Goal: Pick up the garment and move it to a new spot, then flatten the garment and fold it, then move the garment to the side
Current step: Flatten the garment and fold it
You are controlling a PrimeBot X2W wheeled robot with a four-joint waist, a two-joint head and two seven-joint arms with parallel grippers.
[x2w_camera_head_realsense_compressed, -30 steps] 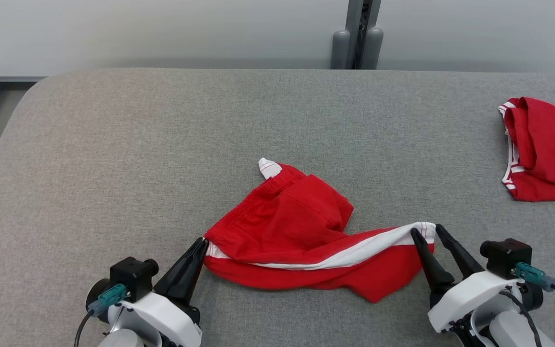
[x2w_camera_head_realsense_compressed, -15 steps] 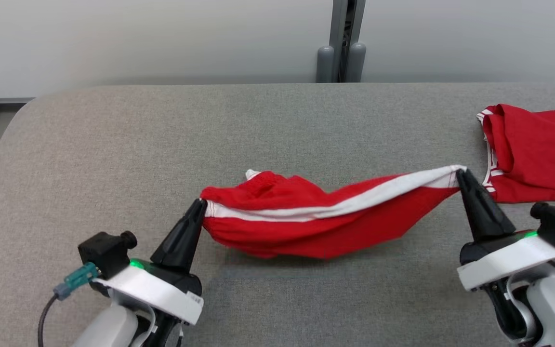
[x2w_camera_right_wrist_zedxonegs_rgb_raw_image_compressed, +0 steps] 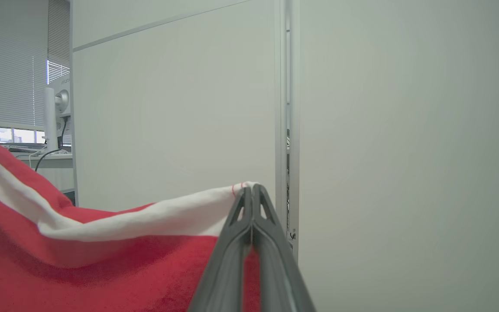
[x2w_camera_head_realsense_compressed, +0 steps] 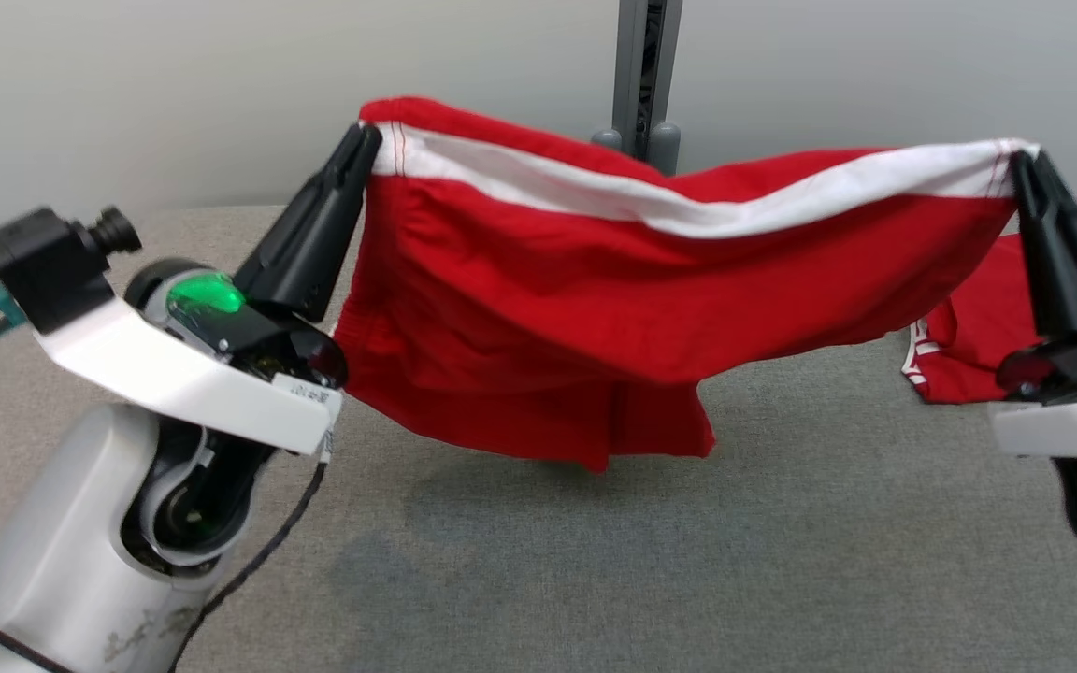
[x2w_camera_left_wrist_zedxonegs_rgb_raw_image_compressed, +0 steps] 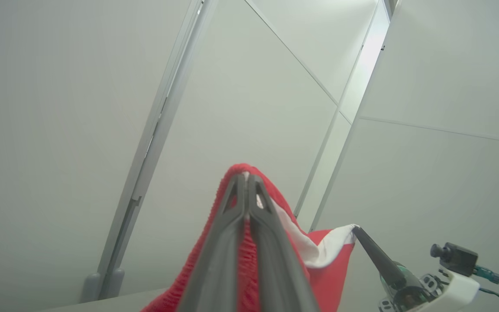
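Garment (x2w_camera_head_realsense_compressed: 595, 308), red with a white band along its top edge, is hanging stretched between the two pincers, clear of the grey worktop (x2w_camera_head_realsense_compressed: 688, 561) and casting a shadow on it.

Left pincer (x2w_camera_head_realsense_compressed: 366, 140) is pressing its fingers together on one top corner of the garment. The cloth is dropping away to the right of and below its tips.

Right pincer (x2w_camera_head_realsense_compressed: 1020, 161) is likewise pinching the opposite top corner, at the end of the white band. Its fingers are closed and the fabric is running off to its left.

The top edge is sagging slightly midway between the two pincers. The lowest fold is dangling below and between them.

Left wrist view: both fingers are meeting at the tips, with red ribbed cloth bunching around them.

Right wrist view: the fingers are lying flush together and the white band is emerging at their tips.

A second red garment (x2w_camera_head_realsense_compressed: 959, 346) is lying on the worktop, below and just left of the right pincer, partly hidden behind the held cloth. A grey post (x2w_camera_head_realsense_compressed: 643, 75) is standing behind the garment, between the pincers.
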